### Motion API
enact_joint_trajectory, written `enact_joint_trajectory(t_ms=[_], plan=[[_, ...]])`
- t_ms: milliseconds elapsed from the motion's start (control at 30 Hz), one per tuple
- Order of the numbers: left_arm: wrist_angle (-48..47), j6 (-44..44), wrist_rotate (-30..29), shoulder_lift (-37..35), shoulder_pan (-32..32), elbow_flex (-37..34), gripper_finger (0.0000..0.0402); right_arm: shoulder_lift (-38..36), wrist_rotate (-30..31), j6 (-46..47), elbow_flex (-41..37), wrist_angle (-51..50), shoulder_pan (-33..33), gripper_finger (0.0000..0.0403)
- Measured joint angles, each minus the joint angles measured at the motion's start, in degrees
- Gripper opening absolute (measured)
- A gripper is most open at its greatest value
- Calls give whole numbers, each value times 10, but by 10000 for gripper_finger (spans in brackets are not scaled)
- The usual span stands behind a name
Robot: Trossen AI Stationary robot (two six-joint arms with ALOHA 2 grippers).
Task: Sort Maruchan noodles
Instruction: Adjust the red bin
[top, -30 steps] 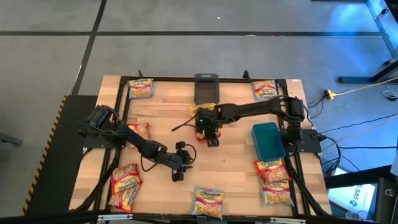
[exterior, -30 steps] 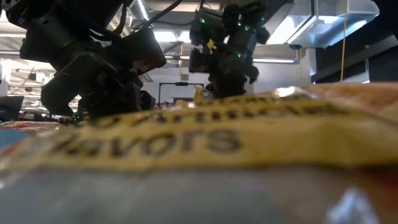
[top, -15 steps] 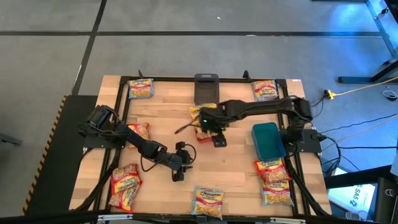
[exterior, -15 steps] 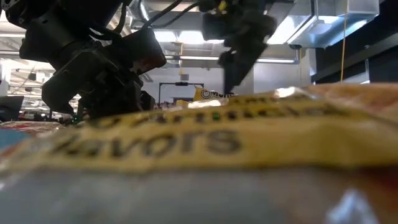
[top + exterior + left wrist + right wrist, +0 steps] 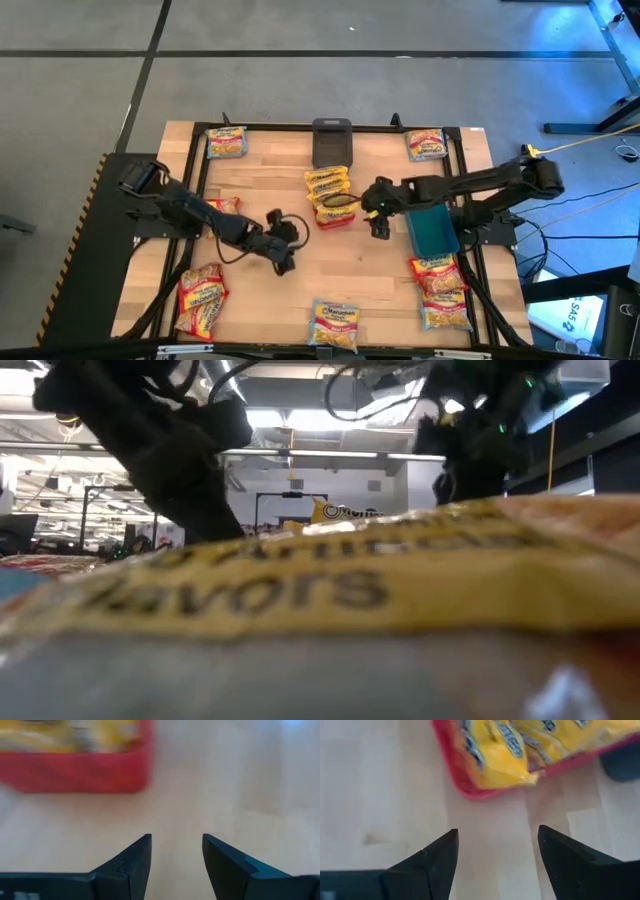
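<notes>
Now: wood surface [image 5: 260, 290] under both arms. Red bin [image 5: 335, 215] w/ Maruchan noodles [image 5: 327, 185] sits between hands, just beside right hand [image 5: 378, 228], near left hand [image 5: 283, 264]. Both hands open, empty. Other pkts at surface edges.

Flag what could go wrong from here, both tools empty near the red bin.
1. The packets in the red bin stick out past its rim; in the right wrist view one yellow packet overhangs the edge, so a nudge might tip it out.
2. The right tool, open, and the left tool, open, flank the bin; reaching in together risks a collision.
3. The teal bin sits beside the right arm, which could shove it.
</notes>
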Motion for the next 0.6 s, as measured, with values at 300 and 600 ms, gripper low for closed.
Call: enact_joint_trajectory(t_ms=[300, 600], plan=[[-19, 30, -1, 16, 110, -3, 170, 29, 62, -35, -105, 176, -16, 224], [44, 93, -2, 35, 169, -2, 170, 86, 51, -40, -107, 255, -26, 221]])
